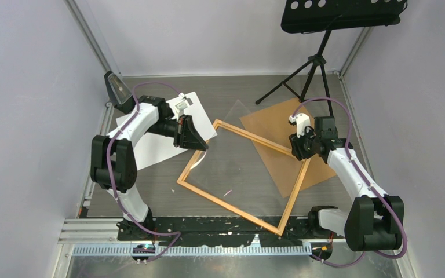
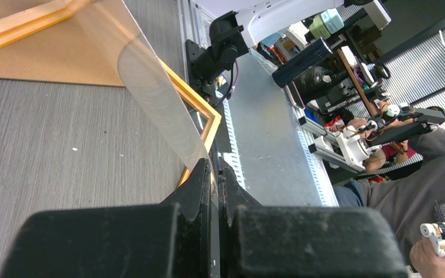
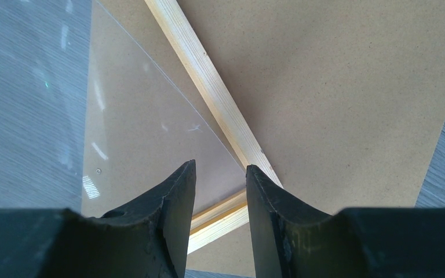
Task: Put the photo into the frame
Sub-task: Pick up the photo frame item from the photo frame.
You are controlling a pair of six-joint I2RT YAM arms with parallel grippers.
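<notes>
The orange frame (image 1: pixel 229 207) lies flat as a diamond mid-table. A clear sheet (image 1: pixel 237 145) rests across it, its left edge lifted. My left gripper (image 1: pixel 203 147) is shut on that edge; in the left wrist view the sheet (image 2: pixel 150 87) curves up out of the closed gripper (image 2: pixel 215 169), past the frame (image 2: pixel 200 104). The photo (image 1: pixel 153 147) lies white side up under the left arm. My right gripper (image 1: pixel 296 152) hangs open over the frame's right corner. In the right wrist view the gripper (image 3: pixel 220 171) holds nothing, with the frame (image 3: pixel 208 81) and the sheet (image 3: pixel 150 133) below.
A brown backing board (image 1: pixel 290 142) lies under the frame's right corner, also in the right wrist view (image 3: pixel 336 87). A black tripod stand (image 1: pixel 318 63) is at the back right. Walls close three sides. A metal rail (image 1: pixel 208 249) runs along the near edge.
</notes>
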